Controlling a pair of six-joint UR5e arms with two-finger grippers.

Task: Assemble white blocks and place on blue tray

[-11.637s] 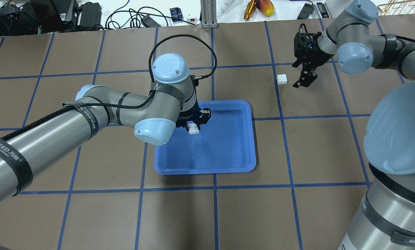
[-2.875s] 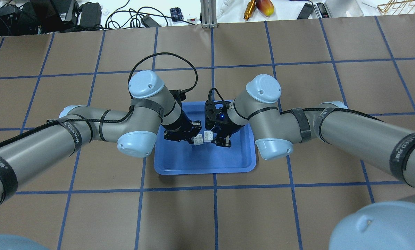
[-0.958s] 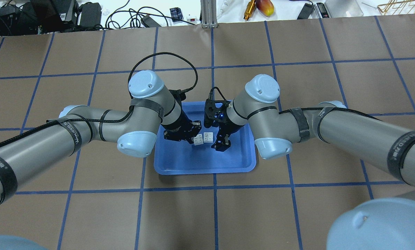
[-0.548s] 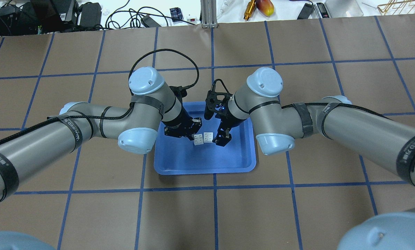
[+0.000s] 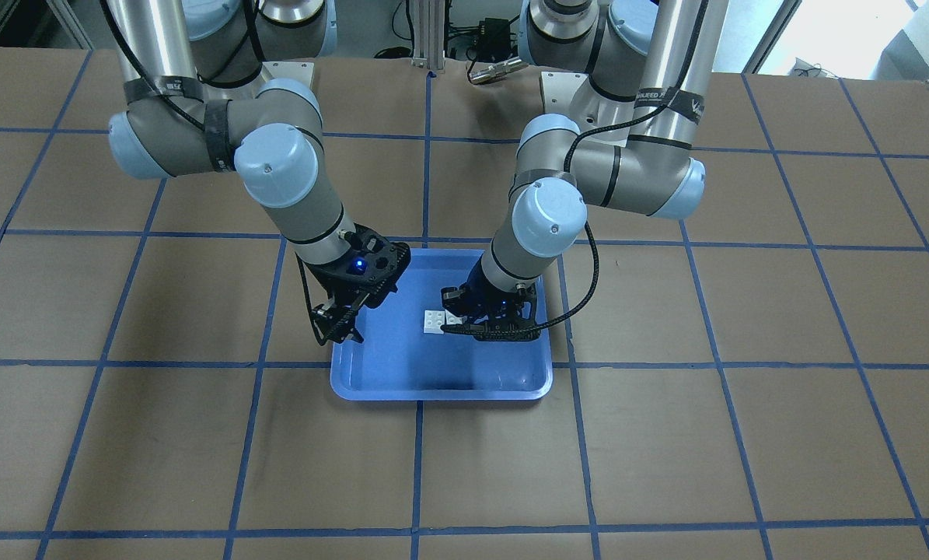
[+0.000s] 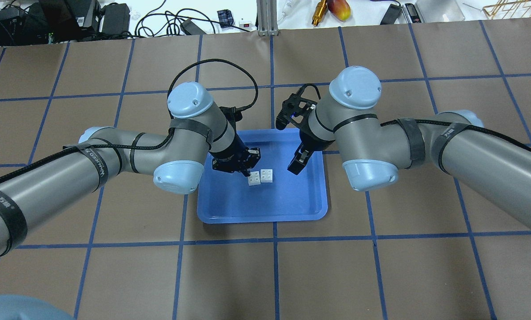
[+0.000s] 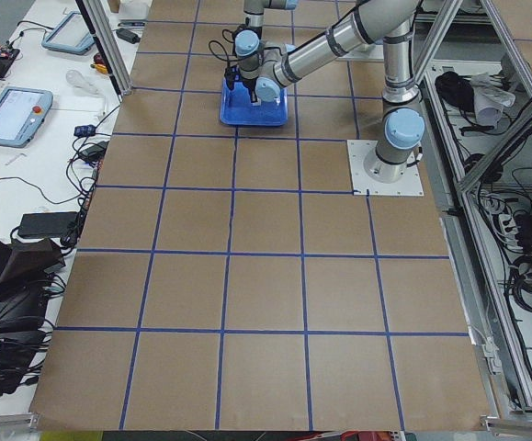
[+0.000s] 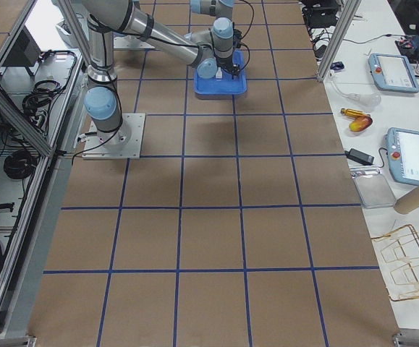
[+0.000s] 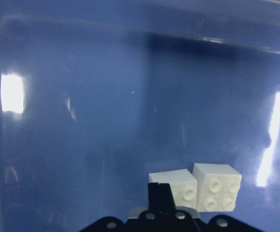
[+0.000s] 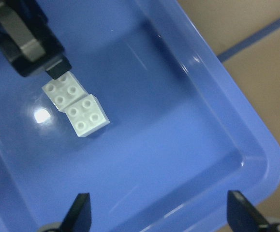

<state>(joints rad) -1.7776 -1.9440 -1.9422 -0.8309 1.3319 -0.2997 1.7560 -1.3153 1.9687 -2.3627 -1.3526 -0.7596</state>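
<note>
Seen from over the robot's shoulders, the left arm [image 6: 114,151] reaches in across the brown, blue-taped desk [image 6: 114,275], with a black cable [image 6: 212,64] looping above its wrist. The left jaws hang low over the left part of the blue tray [image 6: 265,209], tilted towards its middle. In the left wrist view one dark finger tip [image 9: 160,198] stands in front of the first white block [image 6: 253,178]. From the right wrist view that tip touches the block's corner. The left jaws are pressed together, not pinching the block.

The first white block sits on the tray floor, studs up, a little left of the tray's middle. The second white block [image 6: 267,175] lies just to its right, also studs up. It rests side against side with the first and slightly skewed, and neither is on top of the other.

Further right, the right jaws are spread wide and hold nothing. Their two fingers [image 10: 80,212] show far apart at the bottom of the right wrist view, above the tray's right part and apart from both blocks. The right arm [image 6: 447,146] comes in from the right edge.
</note>
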